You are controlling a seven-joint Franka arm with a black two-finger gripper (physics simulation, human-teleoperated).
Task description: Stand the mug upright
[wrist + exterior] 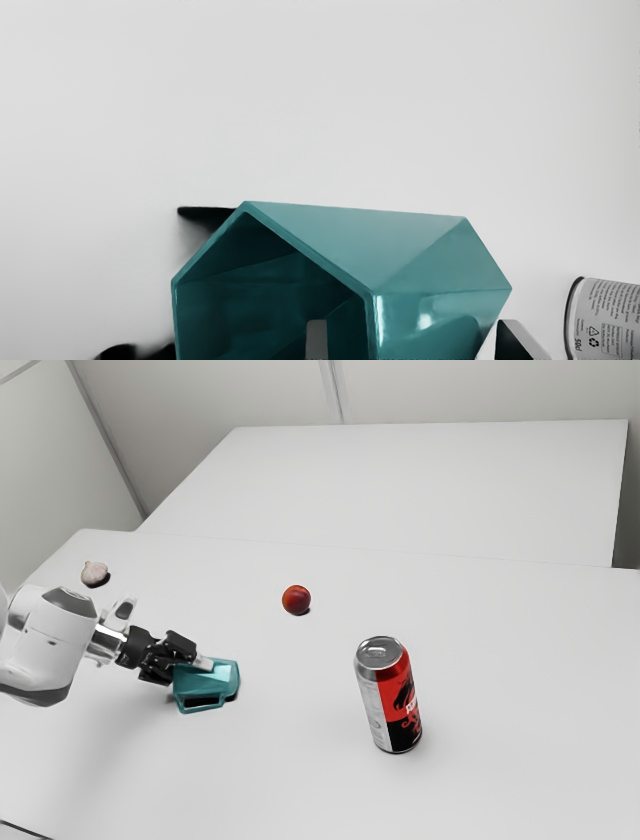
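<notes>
The black gripper [188,660] is at the teal mug [212,679] on the table [300,780] in the exterior view. The mug lies on its side, its mouth toward the arm and its handle toward the exterior view's bottom. In the wrist view the gripper [417,342] stands open across part of the mug [425,260]: one fingertip [316,341] overlaps the dark mouth, the other [522,342] is outside, beside the faceted body. How deep the first finger sits in the mouth cannot be told.
A red and black can [390,695] stands toward the exterior view's right. A reddish round fruit [296,599] lies beyond the mug, and a garlic bulb [94,573] sits at the far left of the exterior view.
</notes>
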